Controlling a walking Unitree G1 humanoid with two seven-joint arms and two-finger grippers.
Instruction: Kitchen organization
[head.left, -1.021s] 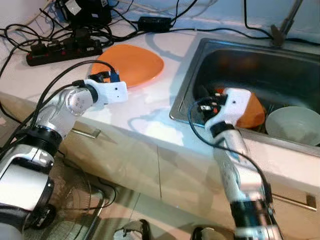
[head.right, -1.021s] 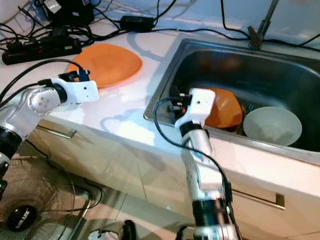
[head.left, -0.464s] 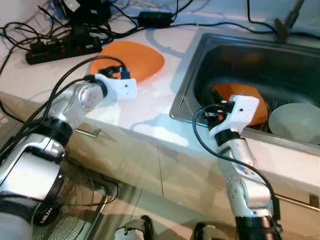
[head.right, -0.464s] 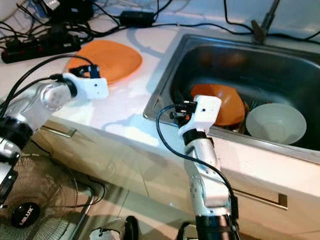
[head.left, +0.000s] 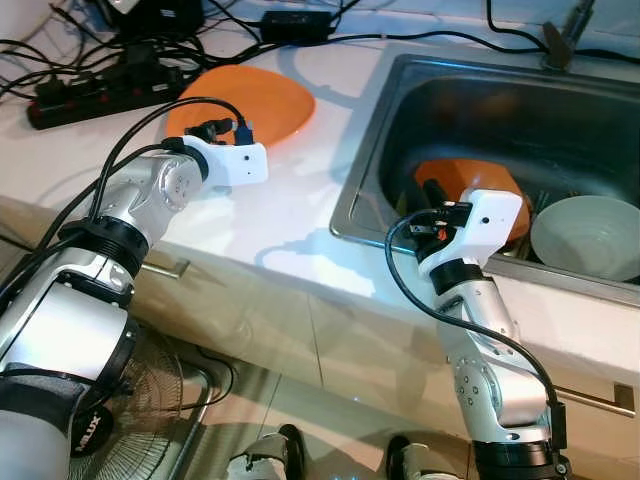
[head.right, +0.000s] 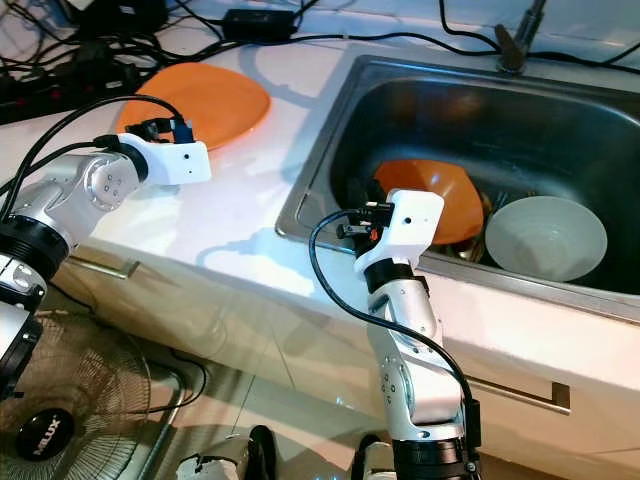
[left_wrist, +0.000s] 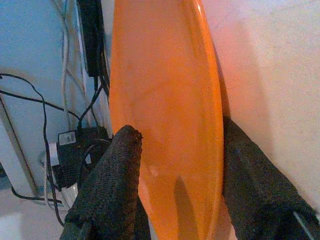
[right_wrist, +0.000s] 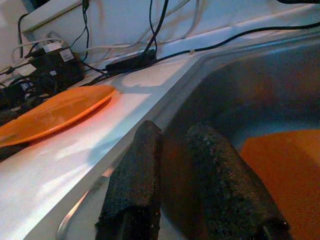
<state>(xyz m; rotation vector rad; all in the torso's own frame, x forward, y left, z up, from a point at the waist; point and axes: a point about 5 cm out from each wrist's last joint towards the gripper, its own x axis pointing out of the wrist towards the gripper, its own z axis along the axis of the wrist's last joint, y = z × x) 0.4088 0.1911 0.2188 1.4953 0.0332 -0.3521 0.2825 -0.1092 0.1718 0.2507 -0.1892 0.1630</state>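
white countertop (head.left: 290, 215) fills the left half of the head view, stainless steel sink (head.left: 395, 110) the upper right. a flat round orange plate (head.left: 245, 105) lies on the counter at upper left, just in front of a black power strip (head.left: 95, 92) and a tangle of black cables (head.left: 60, 50). the left gripper (left_wrist: 175, 200) sits at the plate's near edge, jaws spread apart with one black finger (left_wrist: 112, 185) on each side of the rim, not clamped on it. in the sink, centre right, a second orange plate (head.left: 470, 180) leans tilted against other dishes, a pale green round bowl (head.left: 588, 235) just beside it toward the right edge. the right gripper (right_wrist: 175, 165) hangs over the sink's front left part near that second plate, its two black fingers (right_wrist: 137, 170) close together with a narrow gap, nothing between them. a metal faucet base (head.left: 562, 35) stands at the top right behind the sink. cabinet fronts with a metal handle (head.left: 590, 400) run below, and a floor fan (head.left: 150, 400) sits at lower left.
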